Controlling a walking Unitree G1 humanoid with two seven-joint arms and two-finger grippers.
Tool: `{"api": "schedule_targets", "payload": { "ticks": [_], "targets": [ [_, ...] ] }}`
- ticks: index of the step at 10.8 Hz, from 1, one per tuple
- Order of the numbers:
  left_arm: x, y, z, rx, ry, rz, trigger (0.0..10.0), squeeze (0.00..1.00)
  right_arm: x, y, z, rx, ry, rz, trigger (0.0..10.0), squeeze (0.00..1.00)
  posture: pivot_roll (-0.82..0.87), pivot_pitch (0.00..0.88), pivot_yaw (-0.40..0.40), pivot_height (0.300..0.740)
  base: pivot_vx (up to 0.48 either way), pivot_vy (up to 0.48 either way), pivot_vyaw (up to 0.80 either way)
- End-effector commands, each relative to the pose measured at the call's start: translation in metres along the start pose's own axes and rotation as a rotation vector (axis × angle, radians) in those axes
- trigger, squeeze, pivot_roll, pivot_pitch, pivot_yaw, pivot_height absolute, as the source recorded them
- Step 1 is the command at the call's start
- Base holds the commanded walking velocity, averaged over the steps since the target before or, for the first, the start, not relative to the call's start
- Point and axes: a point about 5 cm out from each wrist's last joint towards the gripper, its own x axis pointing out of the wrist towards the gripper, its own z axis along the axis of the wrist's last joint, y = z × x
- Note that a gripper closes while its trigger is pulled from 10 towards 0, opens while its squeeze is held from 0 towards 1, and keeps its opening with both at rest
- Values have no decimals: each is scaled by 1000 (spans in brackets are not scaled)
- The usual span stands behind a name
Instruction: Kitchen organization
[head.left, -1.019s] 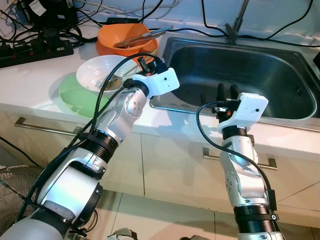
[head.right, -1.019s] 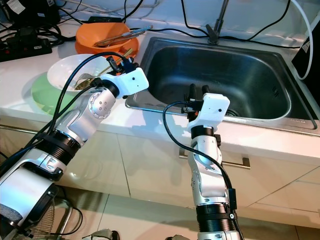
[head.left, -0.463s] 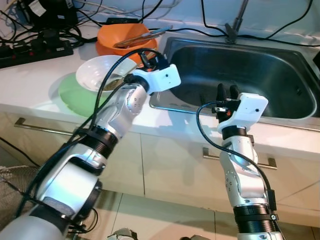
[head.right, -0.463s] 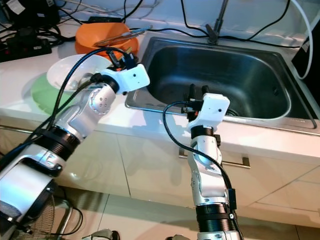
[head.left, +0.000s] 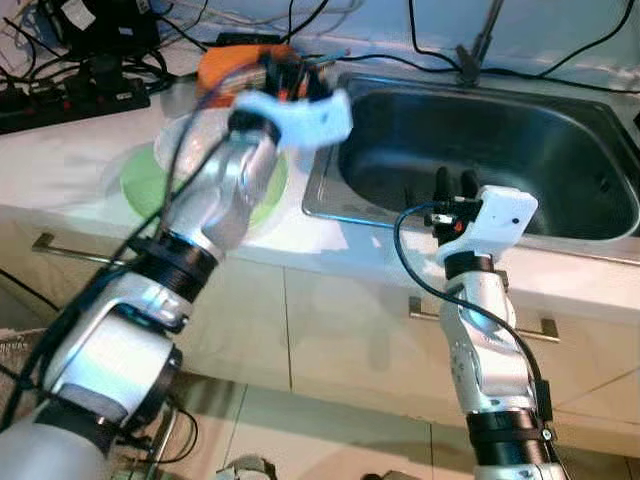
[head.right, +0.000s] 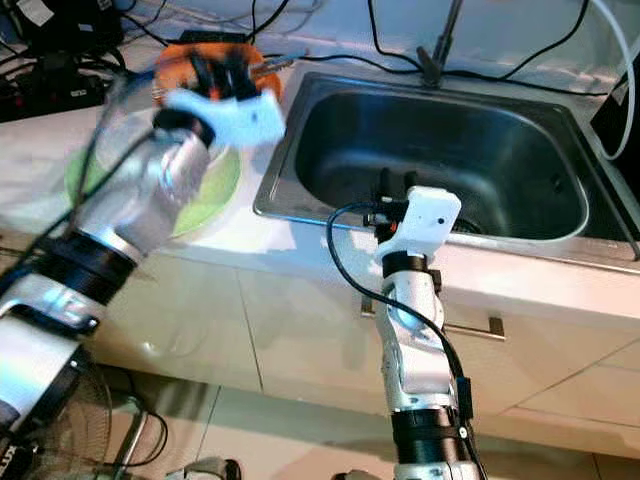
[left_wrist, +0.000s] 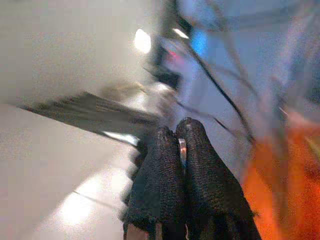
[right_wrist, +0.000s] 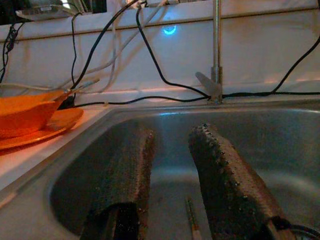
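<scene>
1. The left arm is smeared by blur in both eye views, so the left gripper (head.left: 285, 72) is hard to make out there; it sits over the orange bowl (head.left: 222, 68), near the back of the counter (head.left: 60, 160).
2. In the left wrist view the two fingers (left_wrist: 165, 190) are pressed together, with a small silver thing (left_wrist: 182, 150) pinched between the tips. What it is cannot be told.
3. Just beside these shut fingers an orange surface shows, much blurred. Ahead of the tips are only vague cables and a pale wall.
4. The green plate (head.left: 150, 185) and the white bowl (head.left: 185, 130) are partly hidden behind the left arm, and their edges are washed out.
5. The right gripper (head.left: 453, 187) points level, forward, at the front rim of the sink (head.left: 560, 150). Its jaws are spread apart and hold nothing.
6. Between and below the right fingers (right_wrist: 127, 175), on the sink floor, lies a thin stick-like thing (right_wrist: 191, 225), cut off by the frame edge.
7. Ahead of the right jaws are the faucet (right_wrist: 216, 50) and black cables (right_wrist: 150, 55) on the wall, with a small blue light (right_wrist: 169, 30) above.
8. No writing or label can be read in any view.
</scene>
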Motion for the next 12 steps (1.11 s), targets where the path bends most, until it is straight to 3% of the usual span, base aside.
{"api": "schedule_targets", "payload": {
  "ticks": [1,2,3,4,6,7,8,9,12],
  "targets": [
    [5,26,17,-9,-100,136,10000,0,2,0,0,6,5,-1,10000,0,74,54,-9,740,0,0,0],
    [3,43,32,-113,-191,249,10000,0,2,0,0,5,6,-2,10000,0,75,55,-8,740,0,0,0],
    [1,51,39,-190,-239,287,10000,0,2,1,0,5,5,-1,10000,0,75,55,-8,740,0,0,0],
    [-5,63,56,-506,-356,327,10000,0,2,1,0,1,6,-2,10000,0,74,56,-8,740,0,0,0],
    [-11,77,59,-973,-430,353,10000,0,2,0,0,-6,4,-5,10000,0,73,59,-8,740,0,0,0],
    [-11,78,58,-1133,-442,328,10000,0,2,0,0,-7,4,-5,10000,0,73,60,-8,740,0,0,0],
    [-8,71,54,-1360,-424,253,10000,0,2,1,0,-12,3,-2,10000,0,73,60,-7,740,0,0,0],
    [-7,57,48,-1512,-385,178,10000,0,2,1,1,-19,-1,4,10000,0,72,60,-6,740,0,0,0],
    [-16,23,39,-1747,-276,38,10000,0,8,-6,8,-47,-22,-4,10000,0,64,64,-8,740,0,0,0]
  ]
}}
